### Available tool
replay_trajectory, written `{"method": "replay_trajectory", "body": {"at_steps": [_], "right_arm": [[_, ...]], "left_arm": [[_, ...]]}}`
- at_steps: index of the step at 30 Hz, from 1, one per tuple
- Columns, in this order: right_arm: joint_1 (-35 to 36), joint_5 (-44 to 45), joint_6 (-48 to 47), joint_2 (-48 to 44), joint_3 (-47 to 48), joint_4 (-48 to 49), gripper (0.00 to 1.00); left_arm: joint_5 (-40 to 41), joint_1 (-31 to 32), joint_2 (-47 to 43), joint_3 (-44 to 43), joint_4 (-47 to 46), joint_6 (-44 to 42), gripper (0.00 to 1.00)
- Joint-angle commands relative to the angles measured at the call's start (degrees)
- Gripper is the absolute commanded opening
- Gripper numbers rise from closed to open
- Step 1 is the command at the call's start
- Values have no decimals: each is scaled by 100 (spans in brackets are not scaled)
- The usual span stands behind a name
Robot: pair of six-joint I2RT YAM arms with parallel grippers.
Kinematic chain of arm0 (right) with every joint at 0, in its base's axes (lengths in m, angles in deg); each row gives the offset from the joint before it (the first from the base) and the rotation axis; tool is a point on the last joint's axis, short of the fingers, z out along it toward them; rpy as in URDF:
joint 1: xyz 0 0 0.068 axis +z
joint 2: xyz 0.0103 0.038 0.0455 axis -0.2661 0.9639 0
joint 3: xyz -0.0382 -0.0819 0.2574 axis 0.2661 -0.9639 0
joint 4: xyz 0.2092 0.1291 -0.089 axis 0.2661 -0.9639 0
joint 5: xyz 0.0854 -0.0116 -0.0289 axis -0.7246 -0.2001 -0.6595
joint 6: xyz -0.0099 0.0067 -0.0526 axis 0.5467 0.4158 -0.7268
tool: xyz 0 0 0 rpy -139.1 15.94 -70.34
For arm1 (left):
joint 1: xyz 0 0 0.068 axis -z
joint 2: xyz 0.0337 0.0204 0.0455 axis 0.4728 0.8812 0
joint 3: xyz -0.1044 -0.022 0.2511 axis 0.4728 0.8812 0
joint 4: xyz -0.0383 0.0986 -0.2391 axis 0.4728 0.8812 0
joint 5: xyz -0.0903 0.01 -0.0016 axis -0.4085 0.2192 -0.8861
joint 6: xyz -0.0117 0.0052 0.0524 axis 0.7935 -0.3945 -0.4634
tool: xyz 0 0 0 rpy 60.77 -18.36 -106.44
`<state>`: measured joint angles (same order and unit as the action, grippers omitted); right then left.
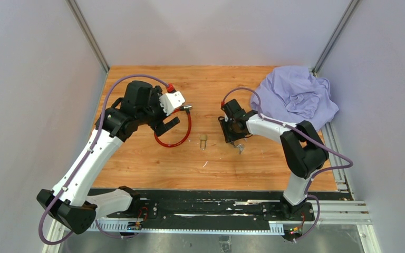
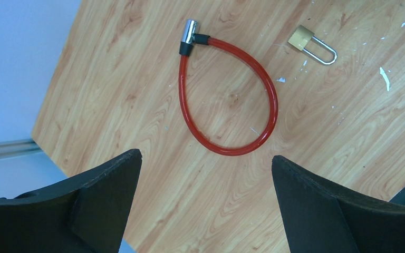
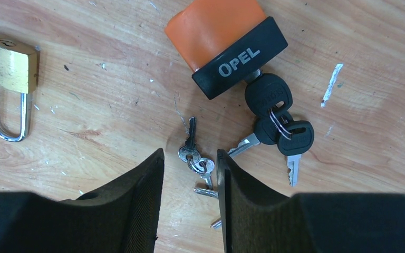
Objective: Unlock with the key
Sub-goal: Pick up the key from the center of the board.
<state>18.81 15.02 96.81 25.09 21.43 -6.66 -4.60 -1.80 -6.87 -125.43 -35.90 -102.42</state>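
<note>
Peeking out from under the right gripper's (image 3: pixel 189 158) fingers, the small silver keys (image 3: pixel 190 141) show only in part. One key lies in full view, while at least one more on the same ring slips beneath the finger on the right of the wrist view, its end cut off. From the top camera the bunch is only a glint just below the gripper, too small to read.

The visible key runs along the line of the gap. Its head is nearest the fingertips and its blade points straight ahead, away from the wrist. It lies flat on the table (image 1: pixel 153 163), just in front of the fingertips and centred between them. The jaws stand narrow, with a gap between the pads, and no pad clearly presses on metal.

Ahead and to the right lie three black-headed keys (image 3: pixel 274 113) on a ring, one of them in an orange-and-black lock (image 3: pixel 211 26) marked OPEL. Ahead and well to the left lies the brass padlock (image 3: pixel 8 66), its shackle pointing back toward the wrist and its long axis parallel to the fingers.

Over at the left gripper (image 2: pixel 205 161), the jaws are spread wide and hold nothing. A red cable lock (image 2: pixel 227 95) is looped on the wood ahead of them. A lilac cloth (image 1: pixel 298 97) is heaped beyond the right arm.
</note>
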Motion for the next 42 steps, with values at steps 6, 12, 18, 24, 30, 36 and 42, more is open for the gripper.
{"method": "replay_trajectory", "body": {"at_steps": [6,12,18,24,30,36,42], "right_arm": [[84,-40,55,64,-189,76,34],[241,-16,129,99,-311,161,30],[334,14,204,128,-327,188,27],[355,30,228,78,-385,163,20],[353,-46,254,-66,-480,163,3],[355,-304,165,-137,-470,103,27],[354,-182,99,-227,-474,23,29]], "left_arm": [[-139,-31,-25,-144,-37,-4,98],[-125,-35,-14,-159,-42,3,98],[-80,-24,-26,-157,-38,-42,98],[-68,-31,-51,-132,-41,-56,98],[-64,-25,-55,-79,-38,-82,98],[-45,-30,-117,-38,-33,-144,98],[-54,-30,-114,-27,-17,-153,98]]}}
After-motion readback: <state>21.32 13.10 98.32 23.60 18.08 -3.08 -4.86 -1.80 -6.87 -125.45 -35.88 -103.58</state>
